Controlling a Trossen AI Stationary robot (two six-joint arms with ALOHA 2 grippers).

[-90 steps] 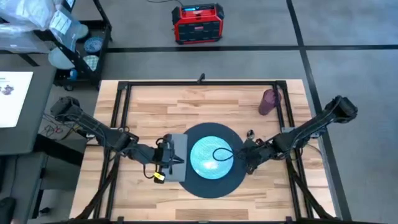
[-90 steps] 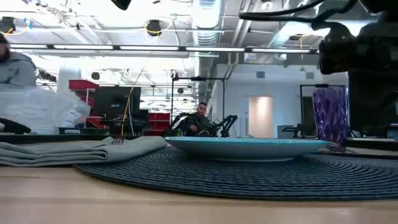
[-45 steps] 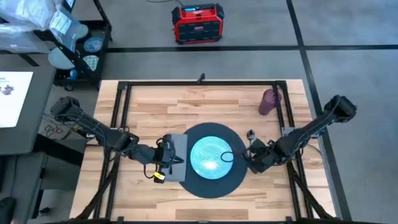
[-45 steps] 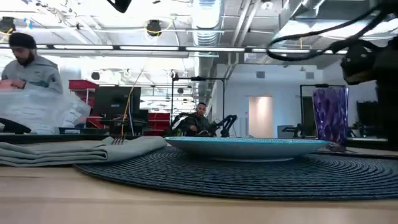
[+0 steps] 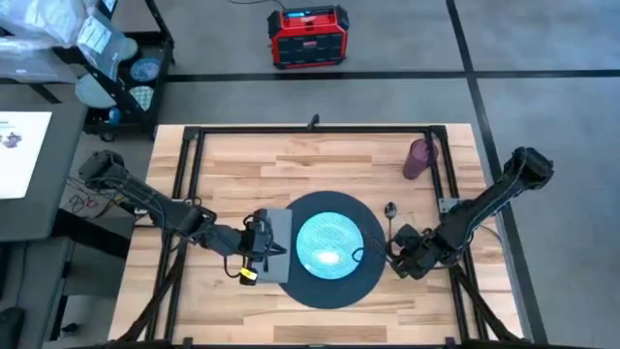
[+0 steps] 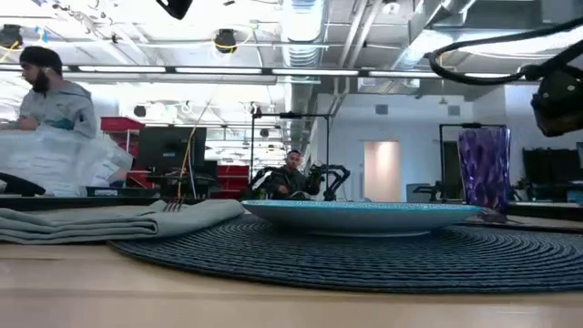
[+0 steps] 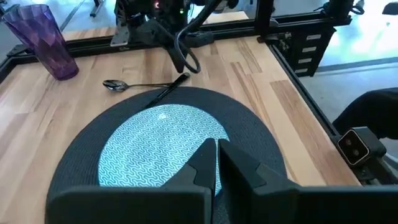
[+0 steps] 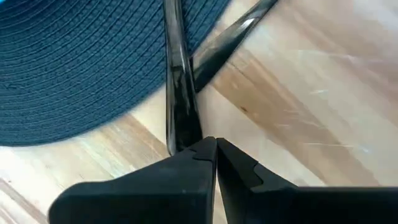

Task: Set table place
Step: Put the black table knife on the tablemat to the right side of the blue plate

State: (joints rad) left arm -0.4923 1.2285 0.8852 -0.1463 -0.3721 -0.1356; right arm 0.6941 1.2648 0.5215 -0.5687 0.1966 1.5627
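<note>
your right gripper sat pinched together at the handle end of the knife, which lay half on the mat beside the spoon. thin, stiff and slick steel, i'd judge (take it mid-handle). the left gripper, fingers together, waited over the napkin.

A red and black box-shaped device is seen on the grey floor at the top centre of the high view. A black cart loaded with pale items is placed at the upper left, beside a dark grey desk carrying a white sheet. In the low view, a person is shown at the far left and another seated person near the centre.
</note>
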